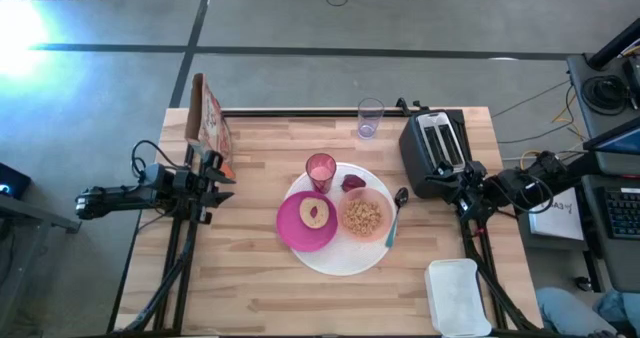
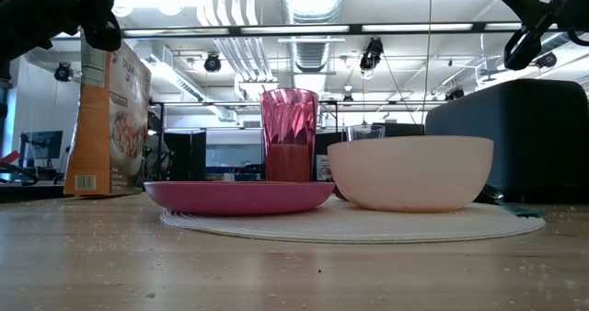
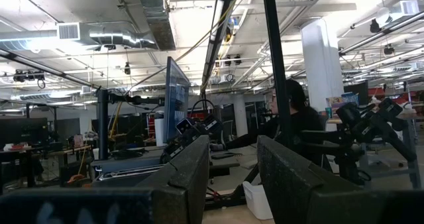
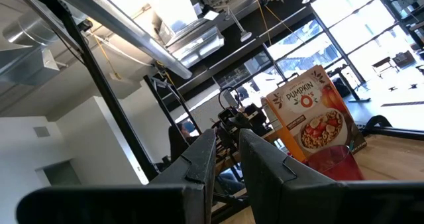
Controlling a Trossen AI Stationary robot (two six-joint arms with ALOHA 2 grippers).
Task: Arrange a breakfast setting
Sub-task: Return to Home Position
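The large white plate (image 1: pixel 345 260) lies at the table's middle. On it rest the magenta plate (image 1: pixel 298 230) with a bagel, the peach bowl (image 1: pixel 364 216) holding cereal, and the pink cup (image 1: pixel 321 170), which stands upright at its far rim. The teal-handled spoon (image 1: pixel 393 218) lies along the plate's right rim. My left gripper (image 1: pixel 222 181) hovers at the table's left, open and empty, and its fingers show parted in the left wrist view (image 3: pixel 233 144). My right gripper (image 1: pixel 452 186) hovers by the toaster, slightly open and empty, as the right wrist view (image 4: pixel 226 136) shows.
A black toaster (image 1: pixel 435 148) stands at the far right, a cereal box (image 1: pixel 208 118) at the far left, a clear cup (image 1: pixel 370 118) at the far edge, and a white tub (image 1: pixel 458 296) at the near right corner. A small dark red thing (image 1: pixel 353 183) lies on the white plate.
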